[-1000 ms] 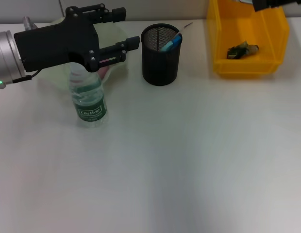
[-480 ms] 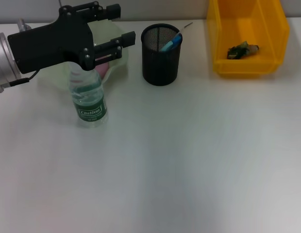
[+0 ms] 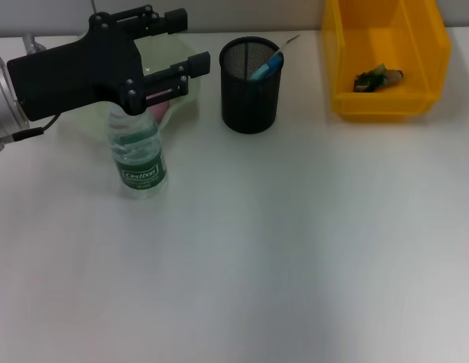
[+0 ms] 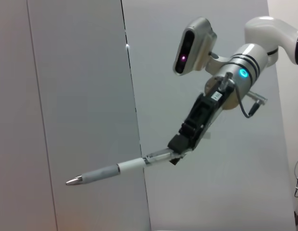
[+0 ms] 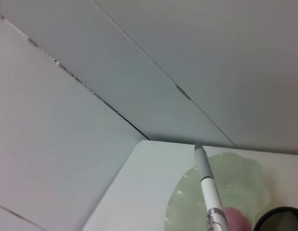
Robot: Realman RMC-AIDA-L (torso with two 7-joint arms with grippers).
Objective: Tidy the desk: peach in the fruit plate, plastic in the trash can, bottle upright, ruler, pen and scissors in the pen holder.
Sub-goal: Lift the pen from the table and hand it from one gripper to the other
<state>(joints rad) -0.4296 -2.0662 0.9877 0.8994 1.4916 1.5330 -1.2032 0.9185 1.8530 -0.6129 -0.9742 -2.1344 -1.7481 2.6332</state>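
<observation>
Bottle (image 3: 137, 155) (clear ribbed plastic) stands upright beneath the left pincer (image 3: 182, 43), fingers apart.

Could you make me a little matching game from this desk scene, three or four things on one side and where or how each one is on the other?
Things:
1. bottle
2. plastic scrap
3. peach
4. pen

Places or states:
A. in the yellow bin
B. held in the right hand, off the desk
C. standing upright beneath the left hand
D. on the green plate

Pairs: 1-C, 2-A, 3-D, 4-B
</observation>
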